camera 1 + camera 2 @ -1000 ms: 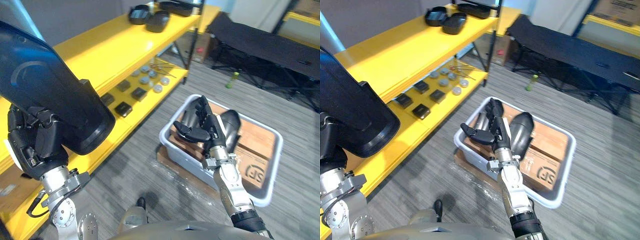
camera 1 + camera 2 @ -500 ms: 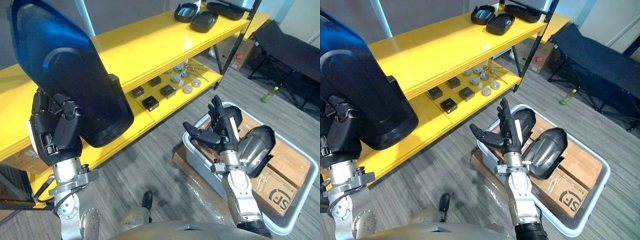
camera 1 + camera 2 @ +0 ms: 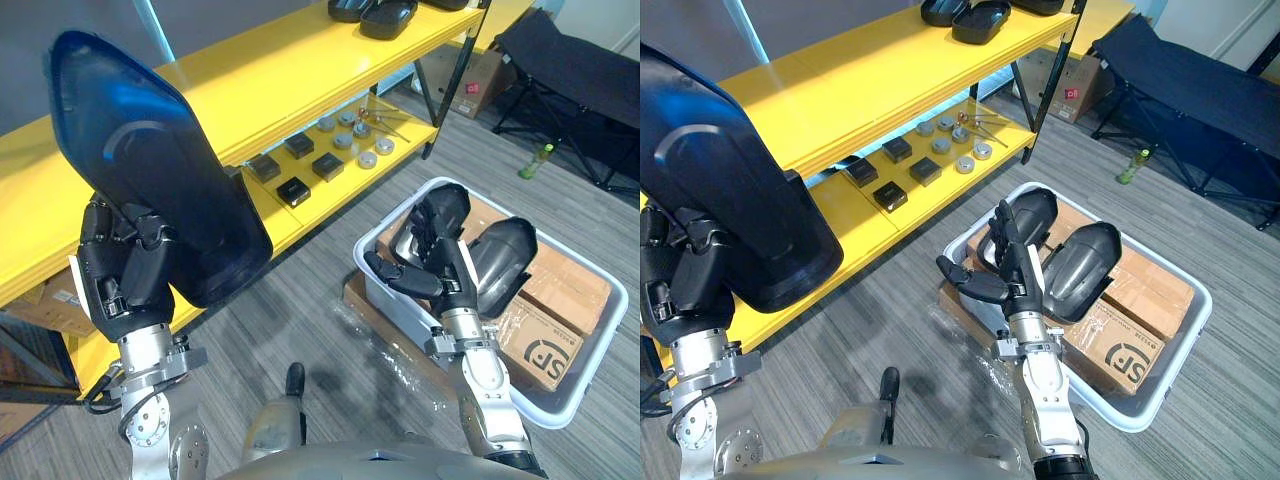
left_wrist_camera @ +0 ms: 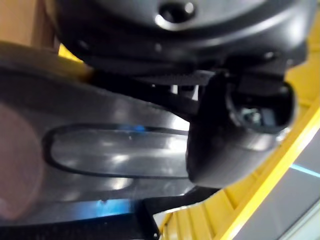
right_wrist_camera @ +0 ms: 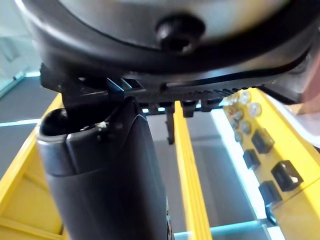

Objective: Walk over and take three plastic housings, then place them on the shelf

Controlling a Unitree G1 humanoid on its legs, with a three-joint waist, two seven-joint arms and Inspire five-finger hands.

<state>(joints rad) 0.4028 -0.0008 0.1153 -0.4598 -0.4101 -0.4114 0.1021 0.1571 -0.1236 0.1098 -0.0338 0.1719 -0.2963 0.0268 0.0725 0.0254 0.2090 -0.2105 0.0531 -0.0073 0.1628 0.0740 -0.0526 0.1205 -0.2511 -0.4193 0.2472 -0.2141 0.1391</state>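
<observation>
Three housings: one large dark plastic housing (image 3: 160,180) is held up in the left hand (image 3: 125,285). Two binned housings (image 3: 505,260) lie side by side in a low grey bin (image 3: 596,358).
Left hand: fingers and thumb are curled round the plastic housing's lower end, holding it upright beside the yellow shelf (image 3: 300,70).
Right hand (image 3: 445,290): empty, with fingers straight and thumb spread, raised over the bin's left side.
Left wrist view: adds the thumb pressed on the housing's glossy surface, with a yellow shelf edge behind.
Right wrist view: adds the bare thumb (image 5: 105,180) with the shelf beyond it.
Head views: cardboard boxes (image 3: 545,340) sit under the binned housings.
Shelf contents: dark shells (image 3: 385,15) at the top board's far end; small black boxes (image 3: 292,190) and metal discs (image 3: 368,158) on the lower board.
In the way: the plastic housing hides part of the shelf, and the right hand covers part of a binned housing.
Beyond: a black folding cot (image 3: 570,60) and a green bottle (image 3: 535,160) on the floor.
</observation>
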